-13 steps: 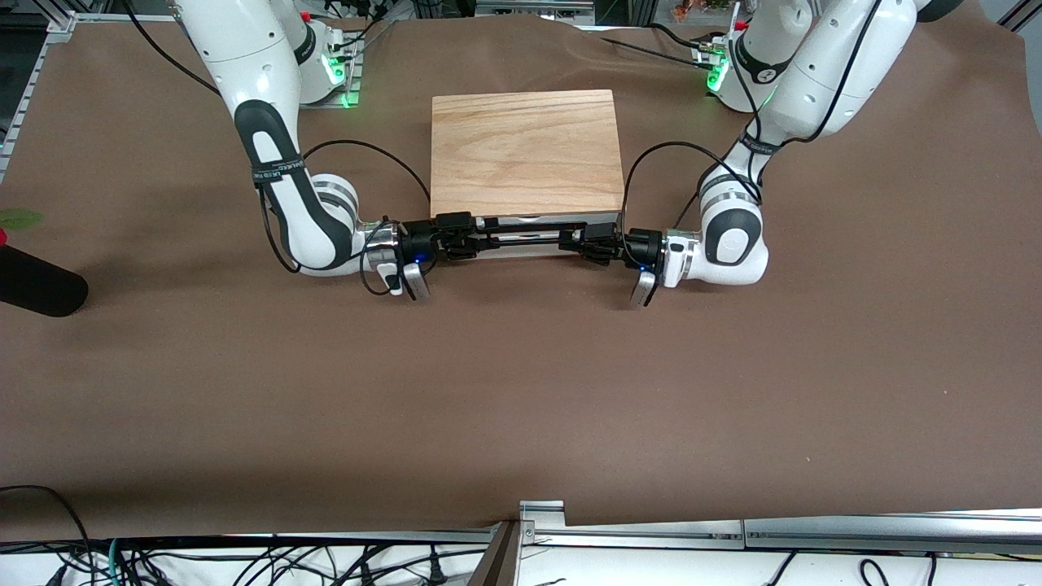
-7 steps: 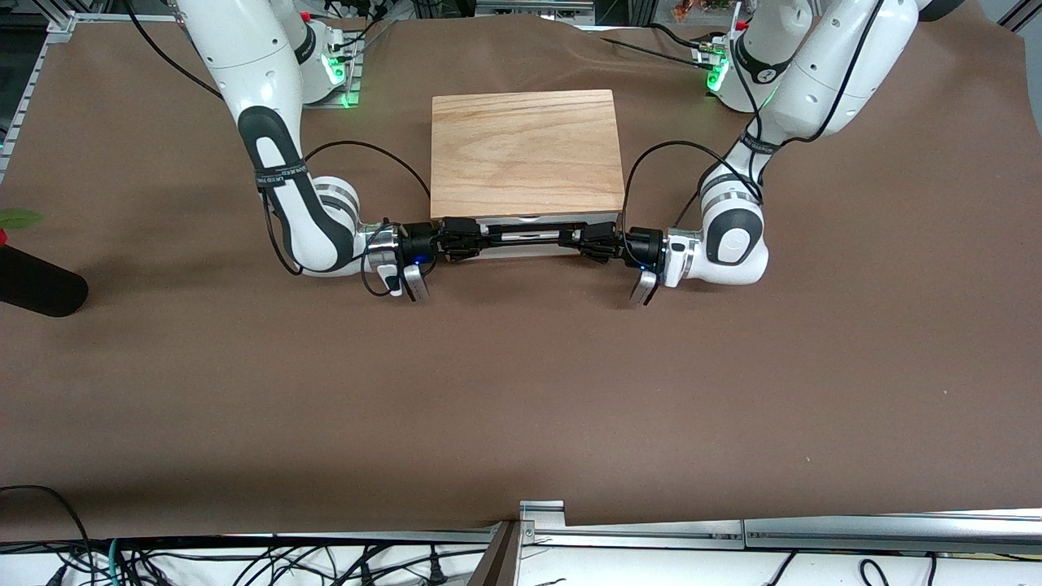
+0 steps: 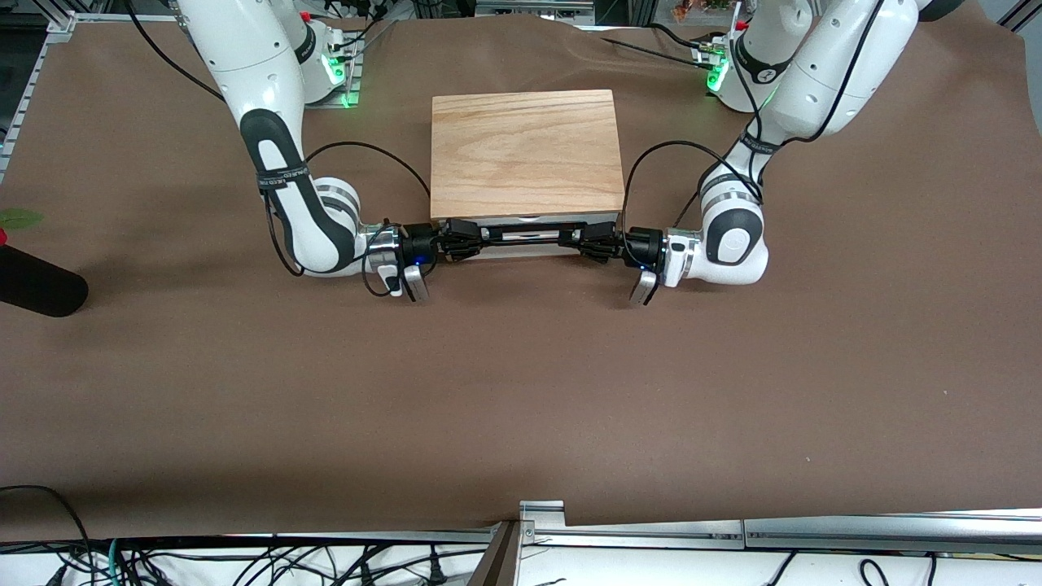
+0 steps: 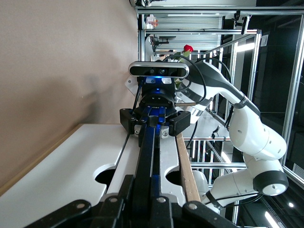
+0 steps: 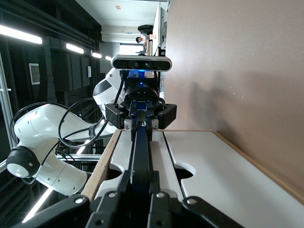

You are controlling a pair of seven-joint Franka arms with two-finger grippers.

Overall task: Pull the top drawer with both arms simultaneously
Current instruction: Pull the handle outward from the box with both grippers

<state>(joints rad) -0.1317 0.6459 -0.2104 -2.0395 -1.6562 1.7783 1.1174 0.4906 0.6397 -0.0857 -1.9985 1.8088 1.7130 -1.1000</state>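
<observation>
Cabinet (image 3: 523,152): light-oak box at mid-table between the 2 arms, grained top up, its front toward the front camera.
Top drawer (image 3: 527,246): at the cabinet's front, just under the top board; only a narrow strip of white front panel showing past the top's edge, so apparently out only slightly, though hard to judge from above.
Handle (image 3: 525,237): rounded cut-out in the drawer's white front, seen in both wrist views (image 4: 148,156) (image 5: 138,156).
Left gripper (image 3: 588,239): lying level at the handle's end toward the left arm's side of the table, fingers closed at the cut-out.
Right gripper (image 3: 466,241): lying level at the handle's end toward the right arm's side, fingers still closing at the cut-out; seen across the drawer from the left wrist view (image 4: 155,122).
Left gripper from the right wrist view (image 5: 140,116): fingers at the same cut-out, facing the camera.
Drawer front in the wrist views (image 4: 71,171): white panel with rounded cut-outs beside the grippers' fingers.
Table (image 3: 521,391): brown covering.
</observation>
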